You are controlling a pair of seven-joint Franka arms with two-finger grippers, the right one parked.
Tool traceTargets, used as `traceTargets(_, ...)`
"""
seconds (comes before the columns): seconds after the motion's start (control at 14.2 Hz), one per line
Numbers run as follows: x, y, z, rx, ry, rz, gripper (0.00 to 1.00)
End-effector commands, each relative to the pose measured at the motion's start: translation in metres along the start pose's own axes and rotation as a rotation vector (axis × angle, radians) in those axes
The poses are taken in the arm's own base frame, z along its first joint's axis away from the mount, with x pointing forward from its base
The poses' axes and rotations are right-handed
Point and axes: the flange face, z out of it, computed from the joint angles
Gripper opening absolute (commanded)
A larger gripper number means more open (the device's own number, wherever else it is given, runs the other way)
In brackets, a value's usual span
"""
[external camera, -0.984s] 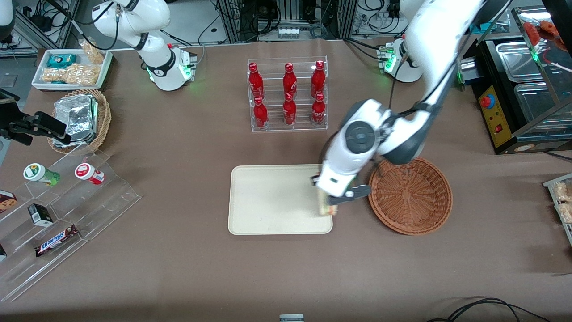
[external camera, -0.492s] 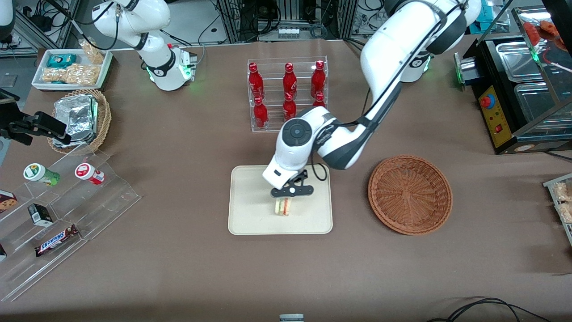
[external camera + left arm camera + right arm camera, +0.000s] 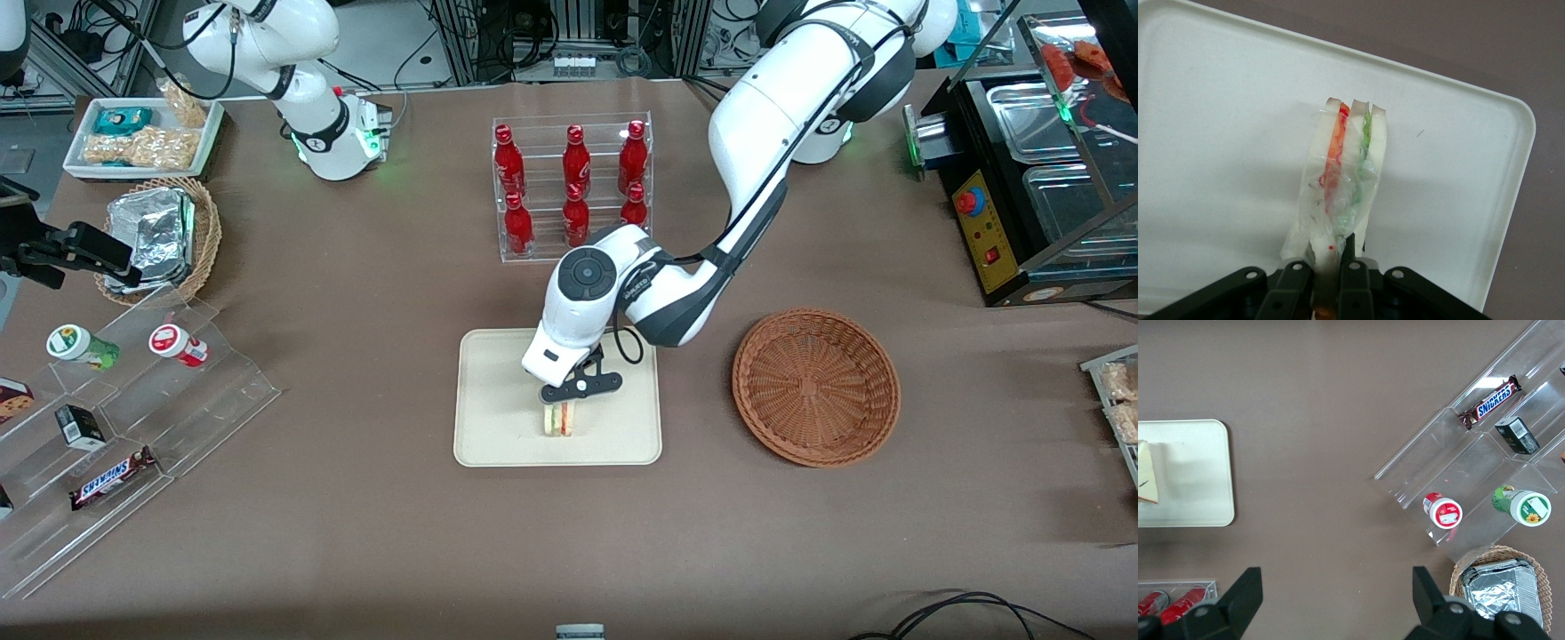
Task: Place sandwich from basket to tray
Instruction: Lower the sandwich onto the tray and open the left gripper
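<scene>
One gripper (image 3: 562, 402) clamps the sandwich (image 3: 560, 419) over the tray (image 3: 498, 427), near its middle.

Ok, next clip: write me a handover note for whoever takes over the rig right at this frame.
Gripper: shut on the sandwich, over the middle of the tray.
Sandwich: out of the basket, held on edge at the tray; contact with the tray cannot be told.
Basket: no sandwich in it, beside the tray toward the working arm's end.
Done: pick and carry.
Left: lower if needed, open the gripper, withdraw.
</scene>
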Motion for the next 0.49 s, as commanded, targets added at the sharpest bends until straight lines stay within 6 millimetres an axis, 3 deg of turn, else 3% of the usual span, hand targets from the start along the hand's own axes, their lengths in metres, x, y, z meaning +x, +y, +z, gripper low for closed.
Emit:
traceTargets(0.0, 0.001, 0.005, 0.008, 0.009, 0.021, -0.013, 0.09)
traceTargets(0.21, 0.0, 0.003, 0.018, 0.023, 0.025, -0.003, 0.1)
traceTargets(0.42, 0.0, 0.003, 0.024, 0.004, 0.026, -0.005, 0.22)
